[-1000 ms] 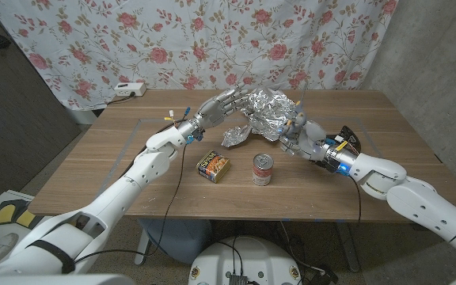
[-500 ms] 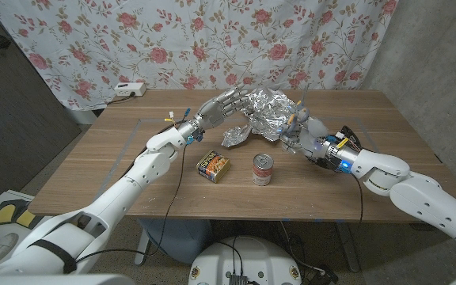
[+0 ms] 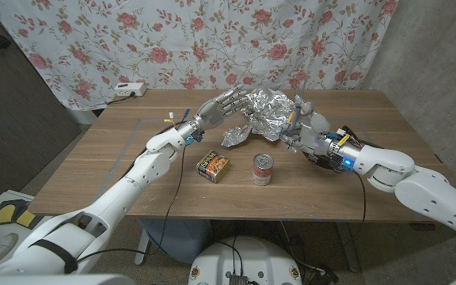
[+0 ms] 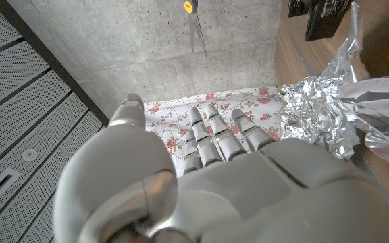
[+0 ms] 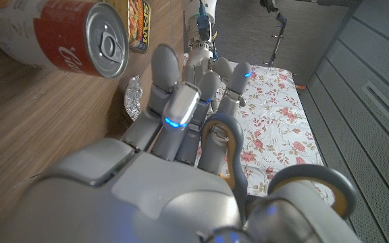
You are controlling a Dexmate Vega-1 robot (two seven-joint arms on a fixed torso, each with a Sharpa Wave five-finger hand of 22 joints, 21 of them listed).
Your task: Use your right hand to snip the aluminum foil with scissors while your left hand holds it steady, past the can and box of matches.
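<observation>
It looked like a makeshift robot test room, not a home: bare concrete walls (image 3: 426,47) stood behind a flowered cloth (image 3: 188,39) hung as a backdrop, and a white power strip (image 3: 130,89) lay at the wooden tabletop (image 3: 93,166) edge.

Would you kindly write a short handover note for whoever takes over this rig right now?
Left hand: on the left edge of the aluminum foil, fingers extended; whether it grips or only touches is unclear.
Right hand: holds the scissors by their handles, at the foil's right edge.
The can and tin of SPAM stand nearer the robot, untouched.
Done: foil reached, scissors in hand.
Left: no cut is visible yet; snip the foil while the left hand holds it steady.
</observation>
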